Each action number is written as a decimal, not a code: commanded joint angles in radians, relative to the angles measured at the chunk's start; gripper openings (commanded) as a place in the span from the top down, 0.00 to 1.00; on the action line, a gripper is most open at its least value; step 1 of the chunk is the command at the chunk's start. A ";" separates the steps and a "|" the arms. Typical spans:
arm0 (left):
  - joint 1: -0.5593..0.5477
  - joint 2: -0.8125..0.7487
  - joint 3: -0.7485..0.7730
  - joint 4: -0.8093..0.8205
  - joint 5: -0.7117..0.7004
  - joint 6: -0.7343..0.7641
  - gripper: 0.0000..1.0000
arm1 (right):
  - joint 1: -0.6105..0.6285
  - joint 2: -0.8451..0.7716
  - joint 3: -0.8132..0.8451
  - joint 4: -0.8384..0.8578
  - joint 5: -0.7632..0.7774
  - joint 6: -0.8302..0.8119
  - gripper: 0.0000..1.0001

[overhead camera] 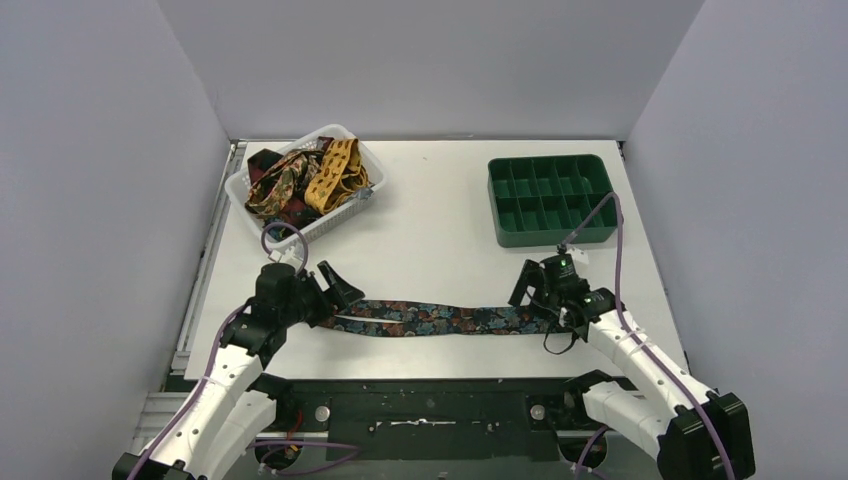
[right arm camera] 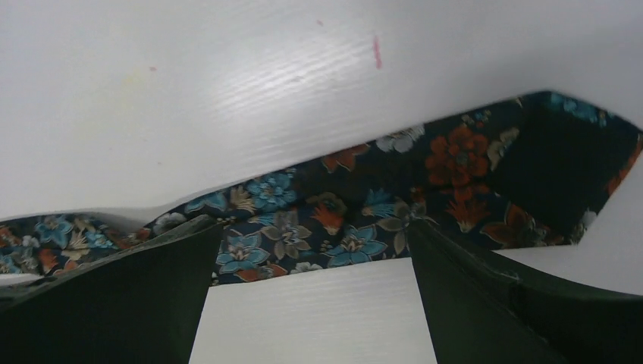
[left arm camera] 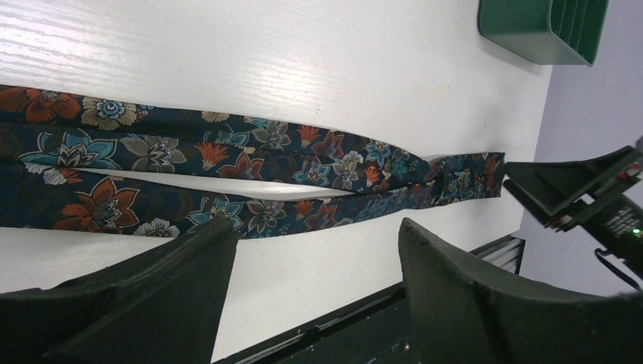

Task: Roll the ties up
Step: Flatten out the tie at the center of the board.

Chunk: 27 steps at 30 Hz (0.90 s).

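White plastic basket (overhead camera: 243, 190), back left, is holding tangled yellow, red and brown ties (overhead camera: 310, 180). Dark floral tie (overhead camera: 440, 319) is lying doubled on white table (overhead camera: 430, 230) between left gripper (overhead camera: 338, 300) and right gripper (overhead camera: 535, 300), both released, ends hiding beneath them. Green compartmented tray (overhead camera: 550, 238) is sitting back right.

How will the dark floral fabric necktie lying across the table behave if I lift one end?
Probably floppy: the dark floral fabric necktie lies flat, doubled into two wavy strands, so a lifted end should sag. Likely light, being thin cloth. It may slide on the smooth white table.
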 commanded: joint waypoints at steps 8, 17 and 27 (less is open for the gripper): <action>0.007 -0.022 0.006 0.052 0.029 -0.017 0.25 | -0.240 0.124 -0.055 0.137 -0.095 0.147 0.02; 0.010 -0.041 0.019 0.017 0.026 -0.012 0.25 | -0.397 0.175 -0.179 0.314 -0.008 0.101 0.14; 0.011 -0.025 0.021 0.032 0.042 -0.005 0.25 | -0.647 0.273 -0.037 0.371 -0.415 -0.165 0.18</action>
